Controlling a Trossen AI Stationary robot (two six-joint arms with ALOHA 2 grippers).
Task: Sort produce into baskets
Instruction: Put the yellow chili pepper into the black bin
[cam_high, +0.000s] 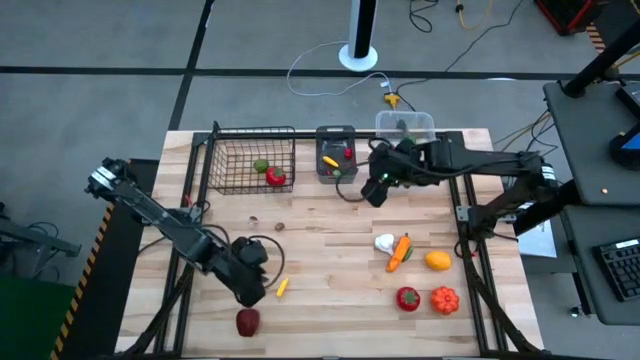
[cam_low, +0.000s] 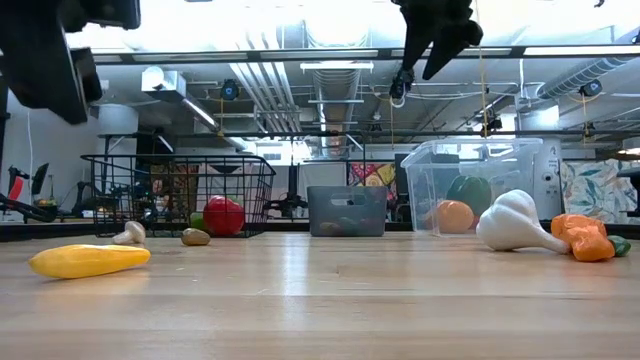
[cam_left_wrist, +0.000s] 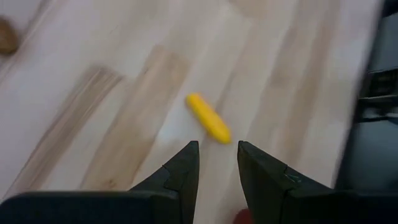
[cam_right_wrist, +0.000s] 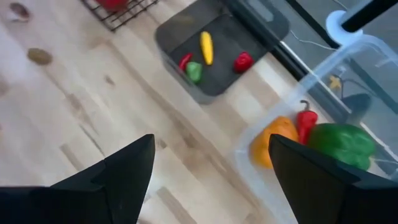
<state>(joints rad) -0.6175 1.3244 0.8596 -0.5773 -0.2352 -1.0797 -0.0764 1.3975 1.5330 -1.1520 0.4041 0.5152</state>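
Left hand (cam_high: 262, 287) hovers low over the front-left part of the counter (cam_high: 330, 255), its fingers (cam_left_wrist: 183, 171) set narrow with a slim gap between them and nothing in it. Just ahead of those tips lies a small yellow banana-shaped piece (cam_high: 282, 288), flat on the wood, not touched. A dark red apple (cam_high: 247, 321) sits close to the front edge, just beside that hand.

Right hand (cam_high: 375, 188) is up in the air near the back of the counter, in front of the clear tub, its fingers (cam_right_wrist: 118, 171) spread wide and empty.

Along the back edge, three containers in a row: the black wire basket (cam_high: 250, 158) toward the left corner, holding a red piece and a green one; the grey bin in the middle with a yellow, a green and a couple of red bits in it; the clear tub (cam_high: 405, 125) toward the right, with a green pepper (cam_right_wrist: 344, 143), an orange fruit (cam_right_wrist: 275, 140) and a red chilli (cam_right_wrist: 305, 124) inside.

Right half of the counter: white garlic (cam_high: 385, 242) touching a carrot (cam_high: 401, 251), a yellow-orange fruit (cam_high: 438, 260) near the right edge, and nearer the front a red fruit (cam_high: 407, 298) beside an orange-red pepper (cam_high: 444, 299). Two small brownish bits (cam_high: 280, 226) lie mid-counter, in front of the wire basket.
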